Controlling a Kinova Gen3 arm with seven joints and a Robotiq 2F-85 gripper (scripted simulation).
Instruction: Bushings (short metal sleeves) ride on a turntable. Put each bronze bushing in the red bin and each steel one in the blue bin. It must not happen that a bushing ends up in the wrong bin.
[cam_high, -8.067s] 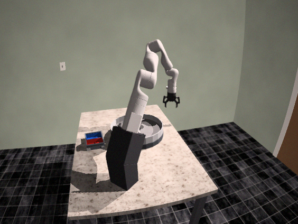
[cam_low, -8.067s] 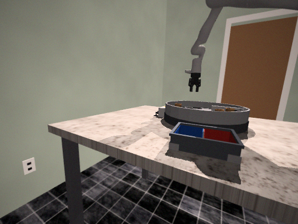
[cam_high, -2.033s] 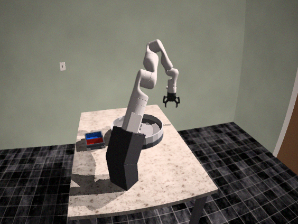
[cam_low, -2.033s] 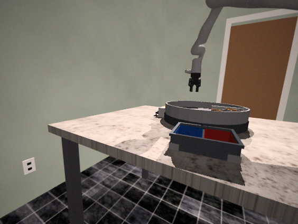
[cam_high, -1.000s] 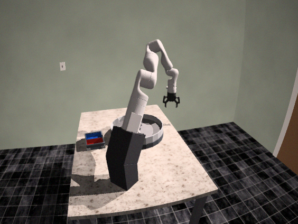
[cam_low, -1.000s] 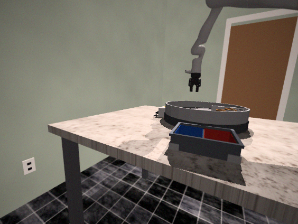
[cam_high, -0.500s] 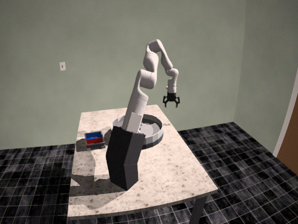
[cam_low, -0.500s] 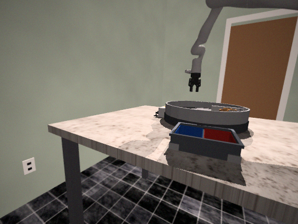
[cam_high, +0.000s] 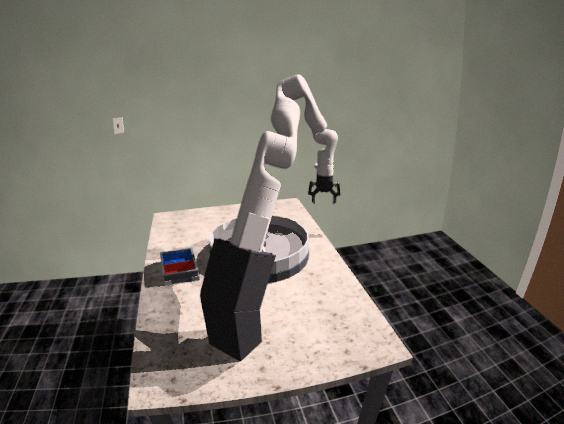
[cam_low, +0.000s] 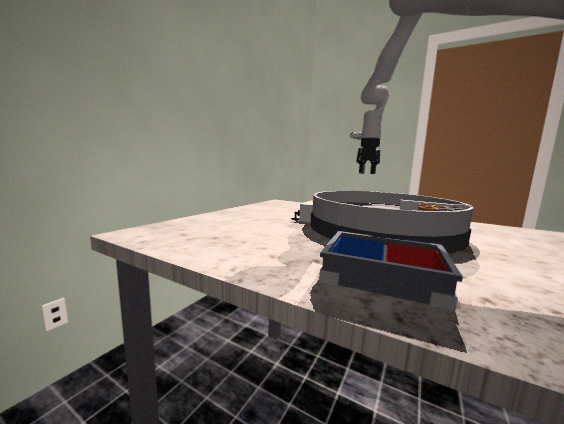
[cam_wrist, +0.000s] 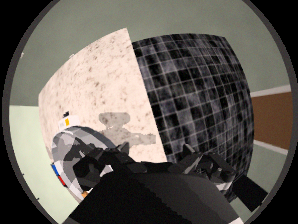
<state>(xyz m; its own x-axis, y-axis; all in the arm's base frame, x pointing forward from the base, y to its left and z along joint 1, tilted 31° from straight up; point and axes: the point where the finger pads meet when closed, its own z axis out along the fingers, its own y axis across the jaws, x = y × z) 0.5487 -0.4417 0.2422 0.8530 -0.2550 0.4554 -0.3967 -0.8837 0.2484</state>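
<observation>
My gripper (cam_high: 324, 201) (cam_low: 367, 172) (cam_wrist: 156, 149) is open and empty. It hangs high above the table, over the far right side of the turntable in the top view. The turntable (cam_high: 297, 264) (cam_low: 370, 219) is a round grey dish with a raised wall on a dark base. Bronze bushings (cam_low: 434, 207) show over its rim at the right in the exterior view, too small to count. Steel bushings I cannot tell apart. The blue bin (cam_high: 176, 257) (cam_low: 358, 248) and the red bin (cam_high: 179, 266) (cam_low: 415, 257) sit side by side in one dark tray. What I see of both floors shows no bushing.
The speckled table (cam_high: 320, 325) (cam_low: 200, 240) carries everything. A small white box (cam_low: 306, 213) (cam_wrist: 69, 121) stands against the turntable's outer side. A light grey block (cam_low: 409, 205) shows at the turntable's rim. The arm's dark pedestal (cam_high: 230, 300) hides part of the turntable in the top view.
</observation>
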